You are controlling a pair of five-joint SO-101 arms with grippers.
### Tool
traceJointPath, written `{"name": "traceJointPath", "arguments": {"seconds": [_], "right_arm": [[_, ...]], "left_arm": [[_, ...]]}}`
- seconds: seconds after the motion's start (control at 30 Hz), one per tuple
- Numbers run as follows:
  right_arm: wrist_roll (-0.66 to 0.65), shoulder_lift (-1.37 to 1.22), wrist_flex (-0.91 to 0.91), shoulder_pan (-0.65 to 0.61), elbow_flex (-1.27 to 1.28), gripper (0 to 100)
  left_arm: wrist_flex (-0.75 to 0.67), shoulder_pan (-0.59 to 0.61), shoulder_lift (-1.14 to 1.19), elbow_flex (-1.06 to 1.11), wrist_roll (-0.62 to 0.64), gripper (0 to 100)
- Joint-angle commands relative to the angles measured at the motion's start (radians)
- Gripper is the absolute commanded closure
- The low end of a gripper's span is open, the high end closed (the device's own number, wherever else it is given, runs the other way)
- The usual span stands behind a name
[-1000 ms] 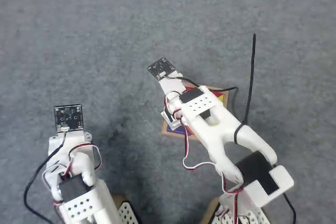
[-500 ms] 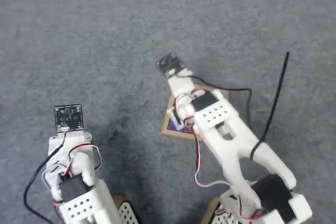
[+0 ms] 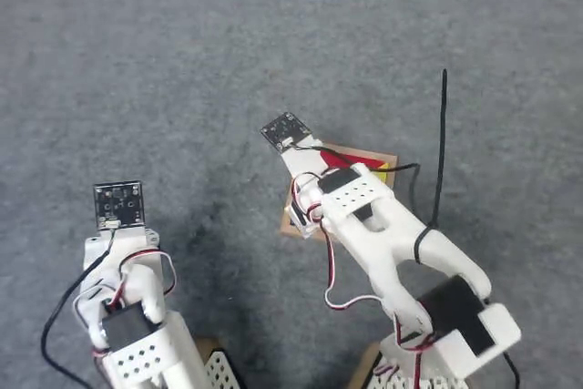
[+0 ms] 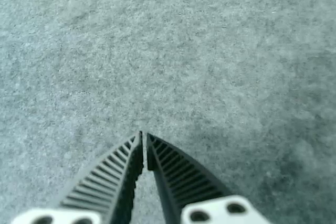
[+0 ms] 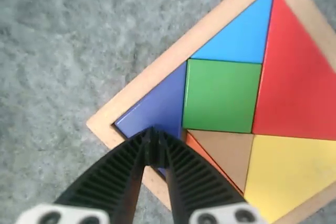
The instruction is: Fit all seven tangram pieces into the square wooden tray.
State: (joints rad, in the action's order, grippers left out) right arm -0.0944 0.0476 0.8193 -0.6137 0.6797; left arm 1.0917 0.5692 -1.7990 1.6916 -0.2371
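The square wooden tray lies on the grey carpet, its far corner peeking out from under the right arm in the high view. In the right wrist view it holds a blue triangle, a green square, a large red triangle, a yellow piece, a dark blue piece, a thin orange piece and a bare wooden triangular gap. My right gripper is shut, its tips over the dark blue piece. My left gripper is shut over bare carpet, holding nothing.
Grey carpet spreads around the tray on all sides. The left arm sits near the front left, well apart from the tray. A black cable rises beside the right arm. A pale wall runs along the far edge.
The right arm shifted slightly over the tray and has come back, its wrist now nearer and to the left again. The left arm has not moved.
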Motion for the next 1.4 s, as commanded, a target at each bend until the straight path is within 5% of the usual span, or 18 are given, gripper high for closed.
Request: {"name": "traceJointPath", "arguments": {"seconds": [0.0,0.37,0.57,0.83,1.37], "right_arm": [[0.034,0.157,0.001,0.024,0.035,99.1],[0.026,0.992,0.001,0.289,0.489,98.9],[-0.184,1.359,0.154,0.472,0.698,98.9],[-0.255,1.767,0.3,0.664,0.944,98.9],[-0.253,1.732,0.308,0.881,1.005,98.9]], "left_arm": [[0.003,-0.006,-0.014,-0.008,-0.014,98],[0.002,-0.006,-0.017,-0.008,-0.012,98],[0.003,-0.003,-0.015,-0.008,-0.012,98],[0.003,-0.003,-0.015,-0.008,-0.012,98],[0.003,-0.003,-0.015,-0.008,-0.012,98]]}}
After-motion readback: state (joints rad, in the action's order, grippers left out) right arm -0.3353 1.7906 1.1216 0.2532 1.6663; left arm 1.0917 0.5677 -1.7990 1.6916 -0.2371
